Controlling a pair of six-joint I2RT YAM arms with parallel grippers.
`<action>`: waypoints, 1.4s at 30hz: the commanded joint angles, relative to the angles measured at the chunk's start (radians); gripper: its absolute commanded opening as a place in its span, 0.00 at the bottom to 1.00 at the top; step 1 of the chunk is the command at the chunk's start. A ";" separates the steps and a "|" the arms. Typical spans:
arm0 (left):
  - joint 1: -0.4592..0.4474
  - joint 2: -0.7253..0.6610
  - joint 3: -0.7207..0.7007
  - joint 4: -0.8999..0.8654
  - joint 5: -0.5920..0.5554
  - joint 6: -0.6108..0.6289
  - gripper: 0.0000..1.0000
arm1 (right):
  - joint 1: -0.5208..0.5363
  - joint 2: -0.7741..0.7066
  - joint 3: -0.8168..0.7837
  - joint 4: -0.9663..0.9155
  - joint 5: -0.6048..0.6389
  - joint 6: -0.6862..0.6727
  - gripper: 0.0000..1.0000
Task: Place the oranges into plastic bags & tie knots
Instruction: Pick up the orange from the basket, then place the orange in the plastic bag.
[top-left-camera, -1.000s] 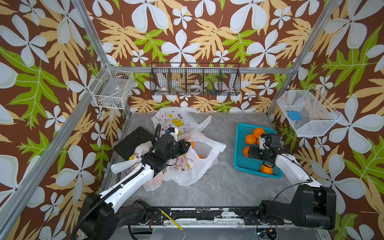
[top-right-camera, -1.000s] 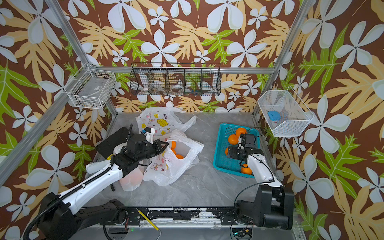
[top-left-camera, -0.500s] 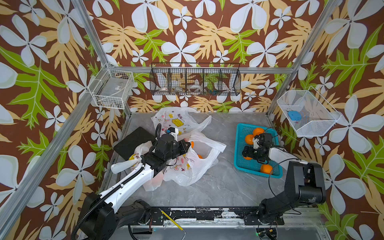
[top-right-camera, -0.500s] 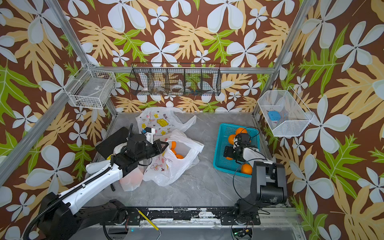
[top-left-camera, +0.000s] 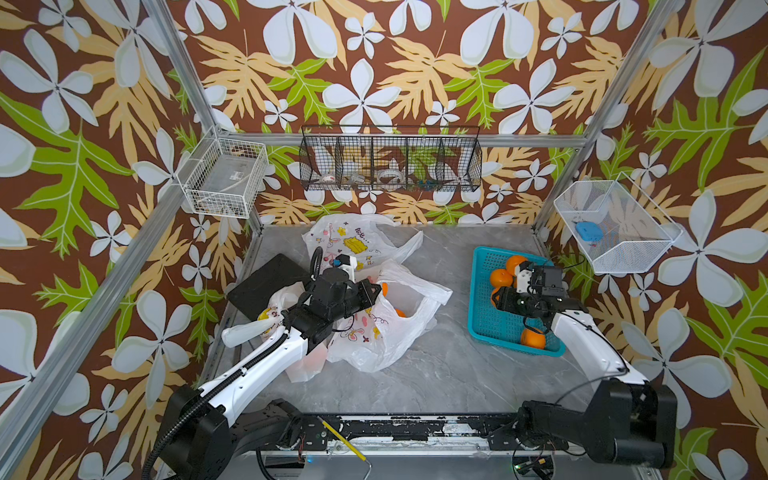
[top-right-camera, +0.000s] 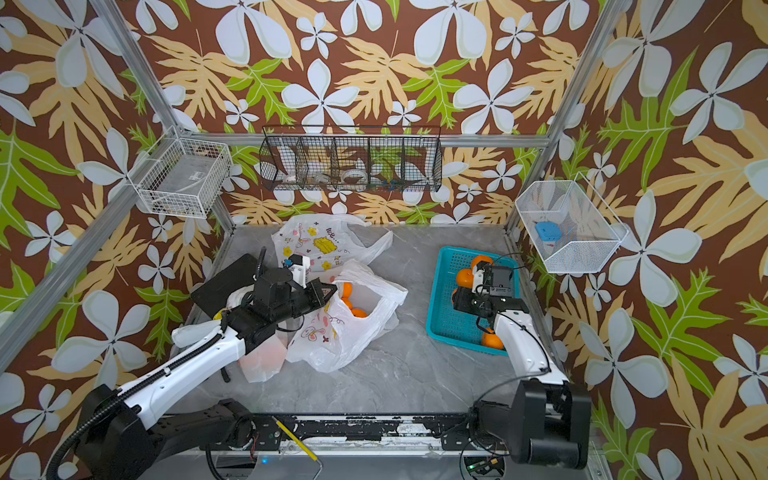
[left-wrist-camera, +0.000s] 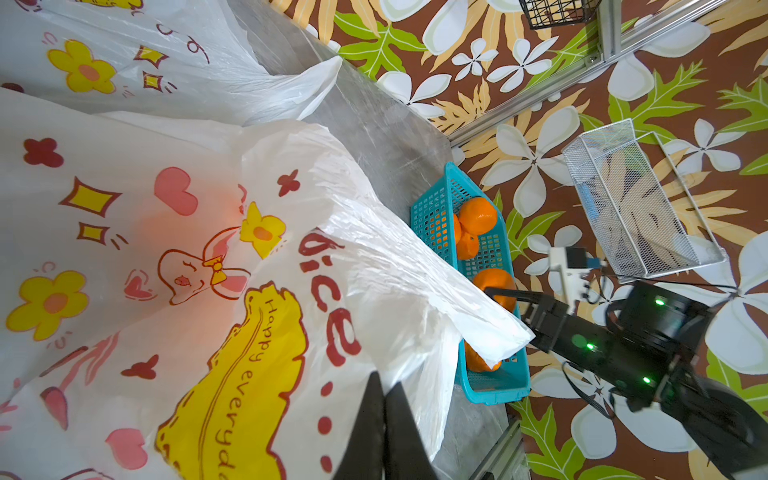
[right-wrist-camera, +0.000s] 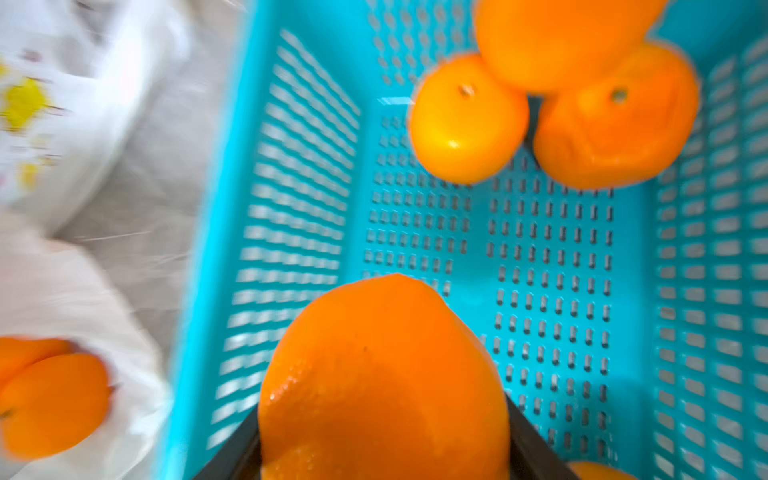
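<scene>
There it was: one orange (right-wrist-camera: 382, 365) inside the teal basket (top-left-camera: 484, 320), and we saw the right gripper (right-wrist-camera: 381, 411) partly closed, jaws against both its sides. Behind it lay other oranges (top-left-camera: 515, 264) at the basket's far end. Across the table (top-left-camera: 436, 374), the left gripper (top-left-camera: 375, 291) was pinched fully together at the rim of the open bag (top-left-camera: 386, 340), with more fruit (top-right-camera: 347, 291) inside. Whether it caught film, we couldn't tell.

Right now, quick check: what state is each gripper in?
Left gripper: shut, apparently pinching the rim of the plastic bag.
Right gripper: closed on an orange in the teal basket.
</scene>
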 joint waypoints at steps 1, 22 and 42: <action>0.003 0.004 0.005 0.012 -0.012 0.007 0.00 | 0.103 -0.098 0.032 -0.077 -0.063 0.051 0.59; 0.003 0.011 0.005 0.015 0.007 0.022 0.00 | 0.814 0.291 0.231 0.300 0.153 0.214 0.63; 0.012 0.038 0.011 0.021 -0.018 0.022 0.00 | 0.796 0.040 0.273 0.110 0.112 0.162 0.85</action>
